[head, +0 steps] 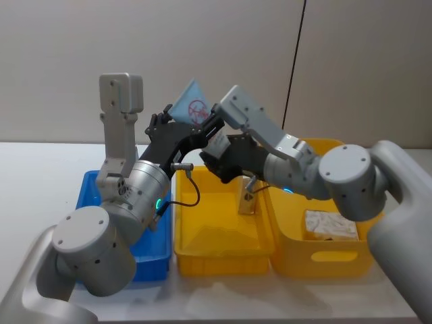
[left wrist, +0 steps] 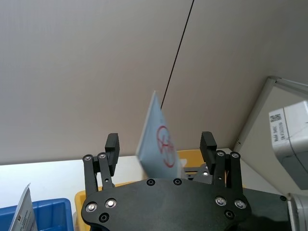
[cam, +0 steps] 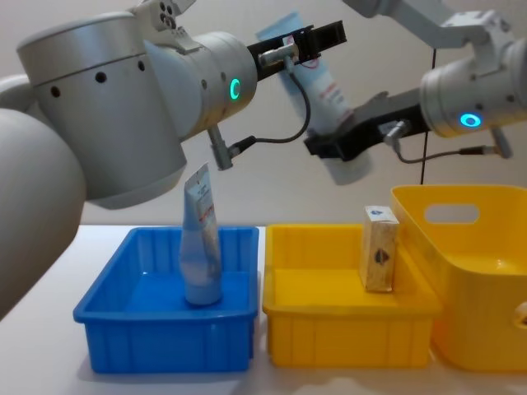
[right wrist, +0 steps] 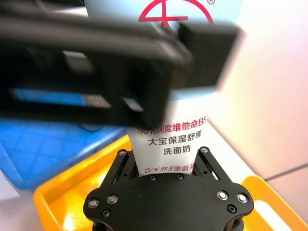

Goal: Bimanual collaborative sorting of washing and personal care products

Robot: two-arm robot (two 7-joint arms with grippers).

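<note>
I see tube (cam: 323, 82) up in air, mid hand-over. Right gripper (cam: 342, 156) jaws squeeze its cap end. Left gripper (left wrist: 161, 144) jaws wide, one each side of flat end, not touching; I guess they just let go of it. Cap hidden behind right jaws. Other tube (cam: 201, 247) stands in blue bin (cam: 165, 329), below left jaws.

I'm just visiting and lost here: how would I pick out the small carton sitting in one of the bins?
Find the three bins in a row: the blue plastic bin on the robot's left, then two yellow. In the shallow yellow plastic middle bin stands the small cream cardboard box with a blue top, the only carton among tubes.
</note>
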